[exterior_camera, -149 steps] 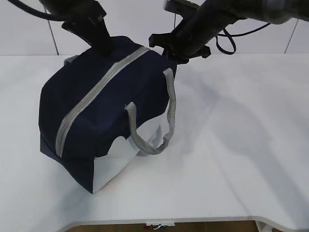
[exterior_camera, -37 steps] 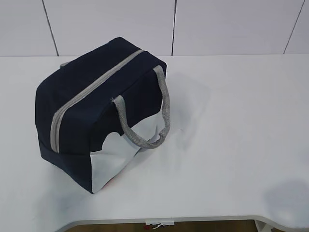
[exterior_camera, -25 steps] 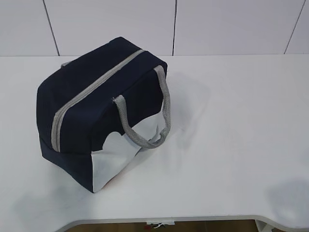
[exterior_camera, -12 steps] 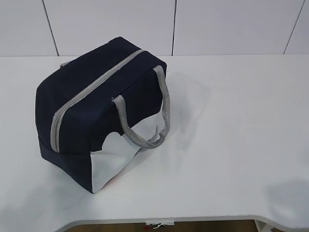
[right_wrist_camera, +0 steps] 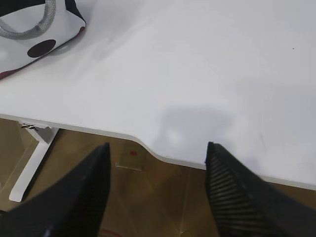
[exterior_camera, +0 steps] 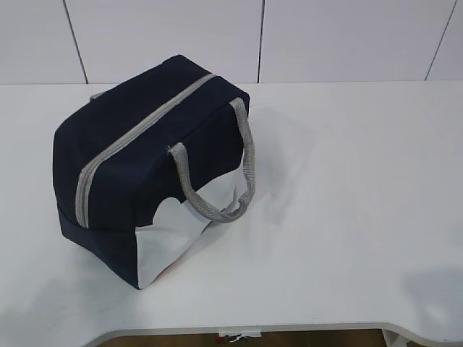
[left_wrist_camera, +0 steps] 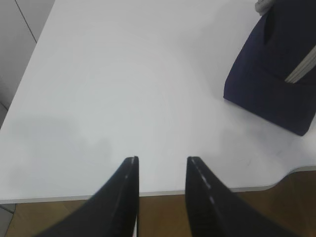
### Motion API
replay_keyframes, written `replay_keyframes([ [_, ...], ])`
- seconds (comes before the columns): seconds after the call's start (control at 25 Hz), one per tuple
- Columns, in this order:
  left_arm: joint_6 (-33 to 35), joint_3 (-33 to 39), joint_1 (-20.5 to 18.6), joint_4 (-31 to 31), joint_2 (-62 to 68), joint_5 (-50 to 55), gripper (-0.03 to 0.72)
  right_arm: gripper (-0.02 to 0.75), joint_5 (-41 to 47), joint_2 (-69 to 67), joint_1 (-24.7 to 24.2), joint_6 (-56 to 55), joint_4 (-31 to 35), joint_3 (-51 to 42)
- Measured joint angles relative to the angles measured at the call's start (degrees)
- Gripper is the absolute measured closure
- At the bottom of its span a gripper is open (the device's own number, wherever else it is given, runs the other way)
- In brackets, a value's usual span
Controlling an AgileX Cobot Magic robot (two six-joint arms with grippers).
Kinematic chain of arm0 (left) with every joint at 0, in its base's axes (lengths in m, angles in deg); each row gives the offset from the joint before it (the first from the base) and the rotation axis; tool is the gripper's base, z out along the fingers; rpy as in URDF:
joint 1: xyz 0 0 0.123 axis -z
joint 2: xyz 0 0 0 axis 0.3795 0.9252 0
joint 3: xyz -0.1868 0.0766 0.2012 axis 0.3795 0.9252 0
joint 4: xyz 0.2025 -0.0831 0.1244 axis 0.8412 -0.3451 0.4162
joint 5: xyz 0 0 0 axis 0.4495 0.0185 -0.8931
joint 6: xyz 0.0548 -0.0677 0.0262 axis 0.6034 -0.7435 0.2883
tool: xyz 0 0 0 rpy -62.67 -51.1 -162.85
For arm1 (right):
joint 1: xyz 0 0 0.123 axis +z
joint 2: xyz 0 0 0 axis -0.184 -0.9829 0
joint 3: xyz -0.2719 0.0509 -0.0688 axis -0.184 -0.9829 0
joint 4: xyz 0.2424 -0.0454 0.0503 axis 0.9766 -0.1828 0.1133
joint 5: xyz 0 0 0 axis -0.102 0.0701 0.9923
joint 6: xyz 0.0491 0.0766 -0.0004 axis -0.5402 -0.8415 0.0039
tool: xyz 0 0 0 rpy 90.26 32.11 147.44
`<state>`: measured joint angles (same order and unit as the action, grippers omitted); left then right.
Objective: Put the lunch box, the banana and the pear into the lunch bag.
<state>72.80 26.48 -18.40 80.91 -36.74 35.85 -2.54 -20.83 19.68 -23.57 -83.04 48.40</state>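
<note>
Exterior view is showing the lunch bag [exterior_camera: 145, 166] zipped shut at 9 o'clock on the table [exterior_camera: 347, 181], no food visible, left gripper [left_wrist_camera: 160, 165] and right gripper [right_wrist_camera: 155, 153] both hanging spread and empty, so just keep clear.

The left gripper [left_wrist_camera: 161, 160] hangs with parted, empty jaws over the near table [left_wrist_camera: 113, 89] edge, bare tabletop stretching ahead of it and to its left; the only thing in the way is the bag [left_wrist_camera: 276, 79], ahead and well to its right. The right gripper [right_wrist_camera: 157, 148] stands wider open above the table's near edge, with clear surface ahead and to its right, and the bag's white lower panel with its grey handle [right_wrist_camera: 29, 27] sits far ahead to its left. From the exterior view the bag [exterior_camera: 145, 159] stands zipped shut, and its handle [exterior_camera: 217, 170] droops over the side facing the open half of the table.
</note>
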Motion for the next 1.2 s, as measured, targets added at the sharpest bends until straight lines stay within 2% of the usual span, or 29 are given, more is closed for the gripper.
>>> replay_keyframes([
  [0.28, 0.28, 0.00, 0.00, 1.30, 0.00, 0.00, 0.450, 0.250, -0.15, 0.00, 0.00, 0.00, -1.47, 0.00],
  [0.52, 7.31, 0.00, 0.00, -1.73, 0.00, 0.00, 0.450, 0.250, -0.15, 0.00, -2.03, 0.00, -2.03, 0.00],
  [0.72, 7.90, 0.00, 0.00, -3.18, 0.00, -0.09, 0.450, 0.250, -0.15, 0.00, -5.38, 0.00, -2.16, 0.00],
  [1.2, 7.88, 0.00, 0.00, -3.31, 0.00, -0.09, 0.454, 0.250, -0.15, 0.00, -5.60, 0.00, -2.26, 0.00],
])
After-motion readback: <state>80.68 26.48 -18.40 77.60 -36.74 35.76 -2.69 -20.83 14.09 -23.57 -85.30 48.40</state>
